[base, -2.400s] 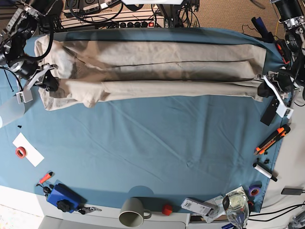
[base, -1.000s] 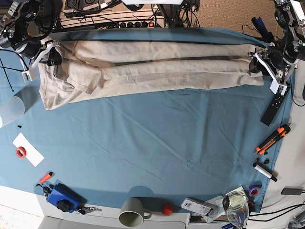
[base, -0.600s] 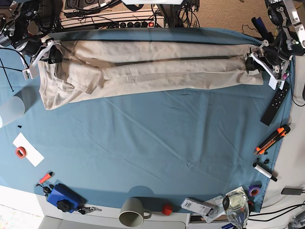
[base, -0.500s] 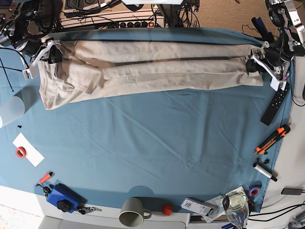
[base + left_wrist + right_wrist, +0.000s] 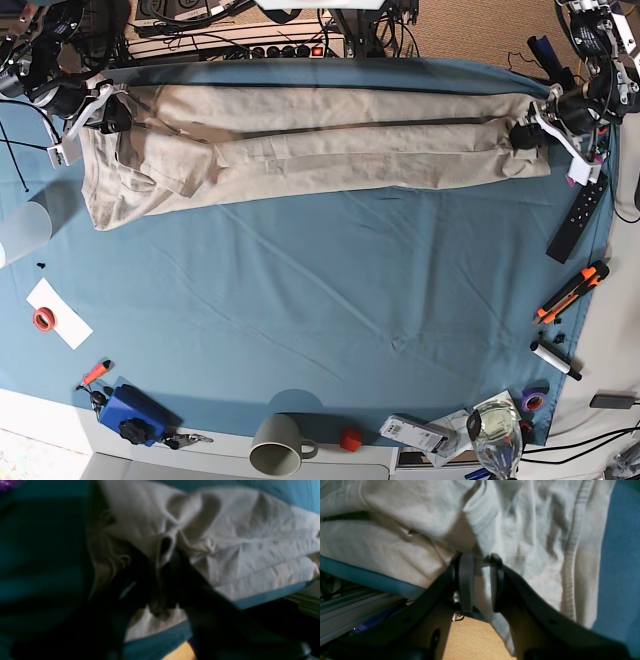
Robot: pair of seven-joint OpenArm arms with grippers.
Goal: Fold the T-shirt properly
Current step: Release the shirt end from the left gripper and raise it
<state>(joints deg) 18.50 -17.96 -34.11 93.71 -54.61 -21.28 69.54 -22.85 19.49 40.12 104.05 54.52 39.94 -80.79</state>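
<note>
One T-shirt (image 5: 310,145), lengthwise left-right, collar seemingly left

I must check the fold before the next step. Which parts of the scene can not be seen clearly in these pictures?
- Left wrist view: blurred and dark; the left end effector seems closed on the T-shirt, but how many layers it holds is unclear.
- Right wrist view: the T-shirt's lower end drops behind the right end effector, hidden.
- Base view: both end effectors are too small to judge their grip.
- Base view: the underside of the folded shirt is covered by its own top layers.
</note>
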